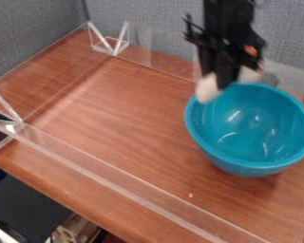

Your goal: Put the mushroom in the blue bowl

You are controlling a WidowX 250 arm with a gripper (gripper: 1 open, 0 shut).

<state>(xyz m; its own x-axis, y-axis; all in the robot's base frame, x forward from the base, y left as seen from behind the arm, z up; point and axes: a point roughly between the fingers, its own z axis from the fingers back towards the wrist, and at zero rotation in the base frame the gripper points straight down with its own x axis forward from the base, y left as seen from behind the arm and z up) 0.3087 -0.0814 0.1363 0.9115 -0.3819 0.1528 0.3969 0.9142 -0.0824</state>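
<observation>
So, risk read from this frame, near side first.

front wall: clear acrylic barrier runs along the near table edge; well clear of the action, no hazard.
table: wooden top, bare to the left of the bowl; anything dropped short lands here and can roll.
blue bowl: blue bowl sits at the right end of the table, upright, looks empty, glossy and deep.
mushroom: mushroom hangs cream end down below the fingers, right at the bowl's upper-left rim, not over the centre. Cap not discernible, blurred.
gripper: gripper points straight down, fingers pinched tight on the mushroom. Contact area looks small and partly hidden, so how secure the hold is I can't judge.
stage: carry phase by my read, release not yet done.
risk 1: letting go here. Mushroom is above the rim line, so it could clip the lip and bounce out onto the wood.
risk 2: descending at this spot. Mushroom or fingers could hit the rim and shove or tip the light plastic bowl.
risk 3: slick bowl wall. A drop from height may skid up and out.
risk 4: rear wall stands just behind the bowl; overshooting past centre brings the arm near it.
fix: centre over the bowl, go lower, then open.
</observation>
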